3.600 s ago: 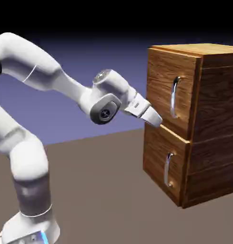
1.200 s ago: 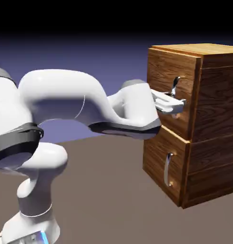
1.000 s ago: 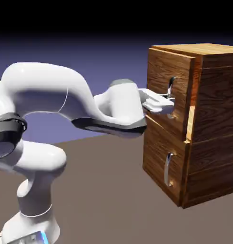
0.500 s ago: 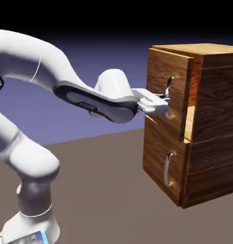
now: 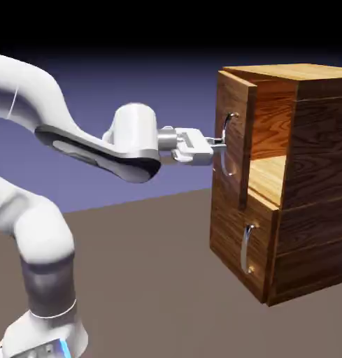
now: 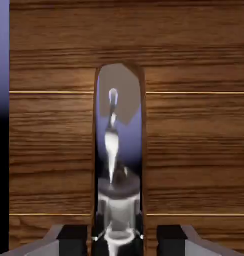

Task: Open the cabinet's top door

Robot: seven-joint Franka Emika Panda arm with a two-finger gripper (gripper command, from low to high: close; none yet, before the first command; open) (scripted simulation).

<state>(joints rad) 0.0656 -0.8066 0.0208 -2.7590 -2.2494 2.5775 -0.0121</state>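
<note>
Cabinet [image 5: 299,182] is being shown at 3 o'clock in the exterior view, with its top door [image 5: 233,140] standing swung out, baring the lit shelf behind. The door's handle [image 5: 226,143] is being pinched by the gripper [image 5: 219,145], reaching level from 9 o'clock.
</note>
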